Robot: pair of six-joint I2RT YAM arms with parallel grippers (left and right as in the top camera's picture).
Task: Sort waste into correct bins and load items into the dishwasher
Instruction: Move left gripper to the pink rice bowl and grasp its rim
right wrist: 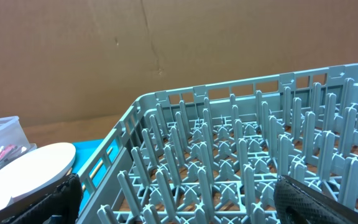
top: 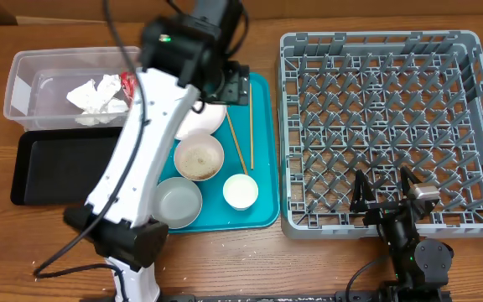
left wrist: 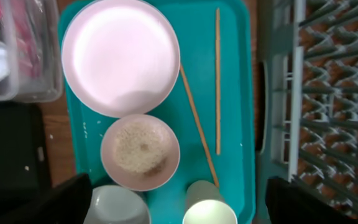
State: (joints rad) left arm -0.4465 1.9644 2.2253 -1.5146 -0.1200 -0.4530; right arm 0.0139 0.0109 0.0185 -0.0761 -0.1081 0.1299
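The left fingers hung spread, empty, above the pink plate on the teal tray. The right fingers stood spread by the grey rack; the napkin lay in the tub.

On the teal tray sat a pink bowl.
The grey rack stood right of it; the clear tub and black tray left.

The plate is pale pink, the cup white, the large tray teal, the lattice rack grey.
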